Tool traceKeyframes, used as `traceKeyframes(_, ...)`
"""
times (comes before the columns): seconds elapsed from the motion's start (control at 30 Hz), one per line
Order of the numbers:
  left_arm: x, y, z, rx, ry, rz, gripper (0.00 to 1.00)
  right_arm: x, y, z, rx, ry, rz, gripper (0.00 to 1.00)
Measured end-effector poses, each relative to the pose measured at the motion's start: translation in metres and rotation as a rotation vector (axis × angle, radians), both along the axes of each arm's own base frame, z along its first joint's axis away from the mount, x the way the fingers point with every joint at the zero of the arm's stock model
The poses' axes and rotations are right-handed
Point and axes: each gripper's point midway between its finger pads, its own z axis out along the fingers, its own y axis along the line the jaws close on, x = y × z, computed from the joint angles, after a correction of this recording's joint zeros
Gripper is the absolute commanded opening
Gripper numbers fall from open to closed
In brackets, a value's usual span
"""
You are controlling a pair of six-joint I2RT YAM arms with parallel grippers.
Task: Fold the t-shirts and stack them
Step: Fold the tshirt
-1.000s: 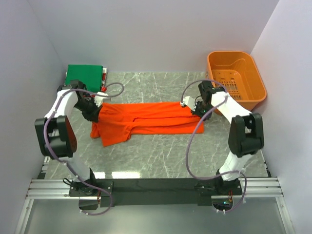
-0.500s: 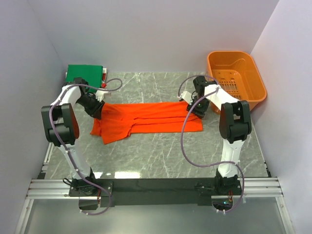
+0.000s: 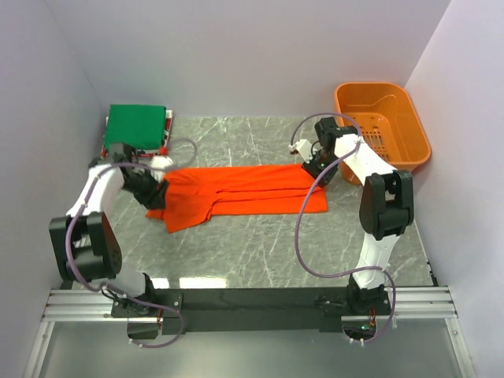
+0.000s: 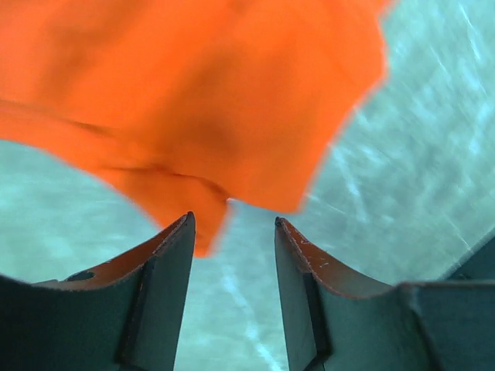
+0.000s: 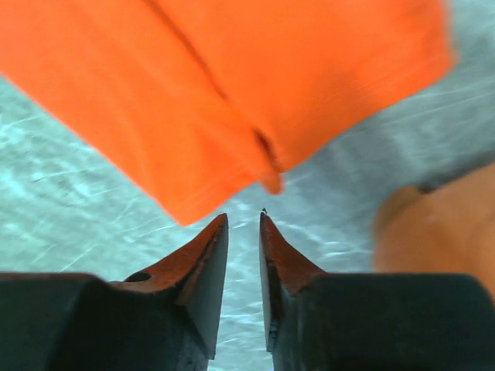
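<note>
You've got the orange-red t-shirt [image 3: 244, 189] lying parallel to the worktop's far edge, left gripper [image 4: 232, 224] spread at its left end, right gripper [image 5: 241, 216] barely parted at its right

Bright, even light fills the top view (shadows are soft), with pale glare on the surface [image 3: 260, 244] near the bases. Both wrist views blur the orange-red shirt [image 4: 193, 93].
</note>
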Motion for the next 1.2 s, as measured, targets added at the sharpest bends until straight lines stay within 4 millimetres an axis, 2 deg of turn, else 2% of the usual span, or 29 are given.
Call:
traceKeyframes(0.17, -0.056, -0.028, -0.040, 0.036, 0.118, -0.067, 0.50, -0.020, 0.000, -0.012, 0.009, 0.076, -0.054, 0.27)
traceKeyframes(0.3, -0.077, -0.036, -0.059, 0.066, 0.181, -0.057, 0.54, -0.025, 0.002, -0.015, 0.021, 0.095, -0.096, 0.27)
traceKeyframes(0.53, -0.076, -0.039, -0.080, 0.137, 0.172, -0.009, 0.55, -0.031, 0.003, -0.020, 0.026, 0.117, -0.126, 0.26)
traceKeyframes(0.63, -0.069, -0.038, -0.090, 0.173, 0.163, 0.013, 0.52, -0.031, 0.003, -0.021, 0.025, 0.120, -0.128, 0.26)
traceKeyframes(0.73, -0.060, -0.035, -0.095, 0.206, 0.152, 0.037, 0.44, -0.031, 0.003, -0.021, 0.025, 0.119, -0.128, 0.26)
traceKeyframes(0.83, -0.052, -0.031, -0.097, 0.245, 0.129, 0.056, 0.26, -0.031, 0.003, -0.021, 0.025, 0.119, -0.127, 0.26)
traceKeyframes(0.87, -0.051, -0.030, -0.097, 0.256, 0.124, 0.060, 0.14, -0.031, 0.003, -0.021, 0.025, 0.119, -0.127, 0.26)
traceKeyframes(0.93, -0.047, -0.029, -0.098, 0.278, 0.116, 0.061, 0.01, -0.031, 0.003, -0.021, 0.025, 0.118, -0.127, 0.27)
traceKeyframes(1.1, -0.051, -0.033, -0.094, 0.269, 0.163, 0.034, 0.01, -0.031, 0.003, -0.021, 0.023, 0.121, -0.123, 0.26)
traceKeyframes(1.2, -0.052, -0.042, -0.077, 0.223, 0.221, 0.015, 0.01, -0.027, 0.003, -0.020, 0.022, 0.115, -0.121, 0.26)
